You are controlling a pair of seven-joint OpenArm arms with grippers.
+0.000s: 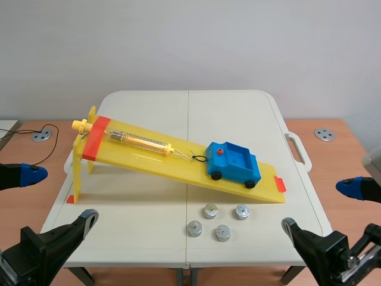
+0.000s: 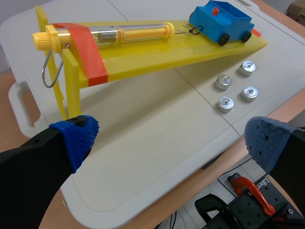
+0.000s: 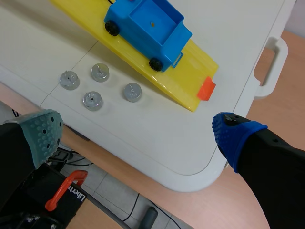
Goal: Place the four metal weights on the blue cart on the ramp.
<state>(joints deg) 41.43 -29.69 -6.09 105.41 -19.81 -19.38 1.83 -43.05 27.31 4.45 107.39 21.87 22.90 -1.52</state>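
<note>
A blue cart (image 1: 233, 164) with an empty bed stands near the low end of a yellow ramp (image 1: 149, 156). Several small round metal weights (image 1: 210, 211) sit in a loose cluster on the white table just in front of the ramp's low end. My left gripper (image 1: 56, 199) is open off the table's front left corner. My right gripper (image 1: 324, 208) is open off the front right corner. In the left wrist view the open gripper (image 2: 171, 143) is far from the weights (image 2: 226, 103) and cart (image 2: 221, 21). The open right gripper (image 3: 140, 136) hangs over the table edge, with the weights (image 3: 92, 100) and cart (image 3: 147, 28) ahead.
A clear spring scale (image 1: 140, 141) lies along the ramp, hooked to the cart's front. The ramp's high end rests on yellow legs (image 1: 77, 173) at the left. The white table (image 1: 143, 238) has a handle (image 1: 297, 149) on its right side. Wooden surfaces flank it.
</note>
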